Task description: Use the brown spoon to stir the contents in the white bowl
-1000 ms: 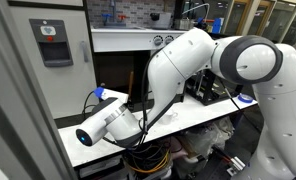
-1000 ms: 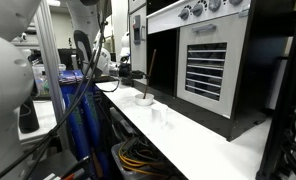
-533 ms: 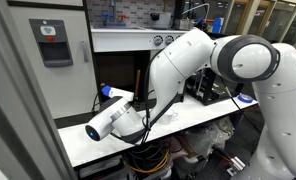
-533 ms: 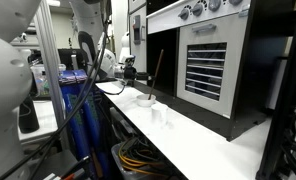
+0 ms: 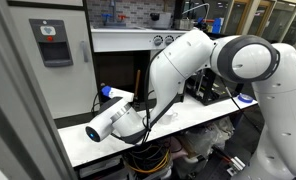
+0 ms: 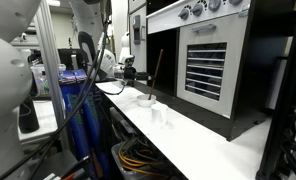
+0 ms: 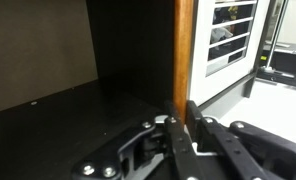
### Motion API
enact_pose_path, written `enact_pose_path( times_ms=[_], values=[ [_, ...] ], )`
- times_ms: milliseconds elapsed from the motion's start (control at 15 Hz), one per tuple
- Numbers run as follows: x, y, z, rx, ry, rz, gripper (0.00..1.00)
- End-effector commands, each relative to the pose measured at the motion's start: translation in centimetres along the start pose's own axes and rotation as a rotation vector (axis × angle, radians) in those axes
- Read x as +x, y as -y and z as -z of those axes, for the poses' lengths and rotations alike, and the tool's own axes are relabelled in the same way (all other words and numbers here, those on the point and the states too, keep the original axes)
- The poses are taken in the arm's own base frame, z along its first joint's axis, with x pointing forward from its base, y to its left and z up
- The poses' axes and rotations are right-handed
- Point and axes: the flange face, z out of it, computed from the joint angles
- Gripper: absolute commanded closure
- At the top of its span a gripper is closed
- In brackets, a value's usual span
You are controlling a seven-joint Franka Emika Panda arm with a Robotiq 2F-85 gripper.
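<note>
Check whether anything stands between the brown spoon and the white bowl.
Nothing visible does. The gripper is shut on the brown spoon, whose lower end is inside the white bowl; the translucent cup stands aside.

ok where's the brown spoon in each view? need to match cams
In an exterior view: brown spoon, thin upright line, left of centre.
In an exterior view: slanted, centre, tip at the white bowl.
Wrist view: vertical brown strip, top edge down into the shut gripper.
Shared landmark: black oven cavity behind it.
</note>
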Motion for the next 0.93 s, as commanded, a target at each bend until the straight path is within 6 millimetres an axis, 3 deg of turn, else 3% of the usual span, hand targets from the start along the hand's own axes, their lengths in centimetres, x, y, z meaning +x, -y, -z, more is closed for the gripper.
enact_pose_path(
  times_ms=[0,467,867],
  values=[
    [0.0,-0.5,1.1,-0.039,-0.012,-0.031,0.97],
    [0.2,-1.0,3.8,-0.09,-0.037,-0.057,0.97],
    [-0.2,-0.8,2.8,-0.11,0.014,-0.057,0.97]
  ],
)
